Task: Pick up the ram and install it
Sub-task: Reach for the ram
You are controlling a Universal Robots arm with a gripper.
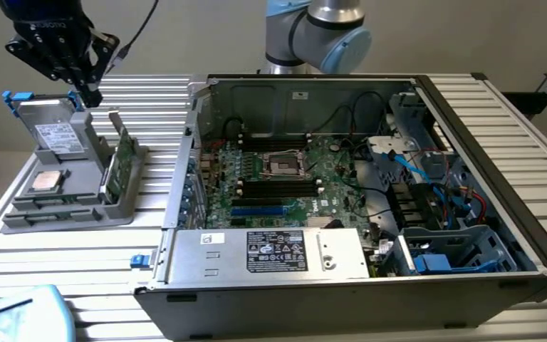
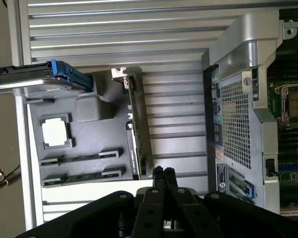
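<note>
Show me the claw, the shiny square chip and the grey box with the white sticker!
claw [image 2: 164, 172], wrist view, midway between its fingertips.
square chip [image 2: 55, 132], wrist view, middle of its silver top.
grey drive [image 1: 57, 135], exterior view, on its white label.

Ribbed metal table [image 1: 65, 263] before plain beige wall [image 1: 207, 35].

Robotics lab: open computer case [image 1: 350, 303], slatted bench [image 1: 55, 263].

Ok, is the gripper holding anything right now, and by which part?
Nothing held: the gripper is shut and empty, above the grey parts tray.
</note>
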